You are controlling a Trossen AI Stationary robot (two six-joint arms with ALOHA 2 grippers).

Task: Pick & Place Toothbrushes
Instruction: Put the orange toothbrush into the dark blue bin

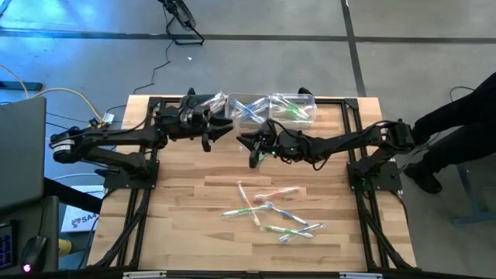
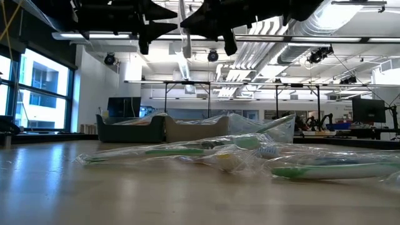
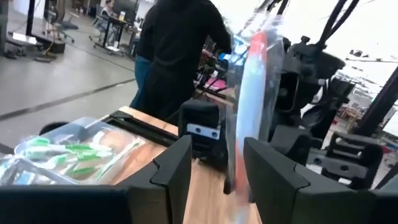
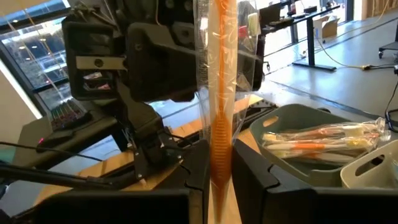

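Note:
A toothbrush point(image 4: 221, 74) with an orange handle, in a clear wrapper, stands upright above the table's middle, and my right gripper point(image 4: 219, 163) point(image 1: 249, 147) is shut on it. My left gripper point(image 3: 214, 152) point(image 1: 225, 133) faces it from the table's left, open. The toothbrush's lower end point(image 3: 239, 180) shows near one left finger; I cannot tell whether they touch. Several wrapped toothbrushes point(image 1: 271, 215) lie flat on the table's near half. More toothbrushes fill bins point(image 1: 293, 107) at the far edge. My right gripper pinches the wrapped toothbrush's orange handle point(image 4: 219, 134) between its two fingers. The fingers come level from the table's right and lie across it. The toothbrush stands upright, rising well above the fingers, clear of the table. Its part below the fingers is hidden in the right wrist view.
Three bins point(image 1: 252, 108) stand in a row along the far edge, between the two arms' bases. A person in dark clothes point(image 1: 457, 124) stands past the table's right edge. Bare wood point(image 1: 186, 194) lies left of the scattered toothbrushes.

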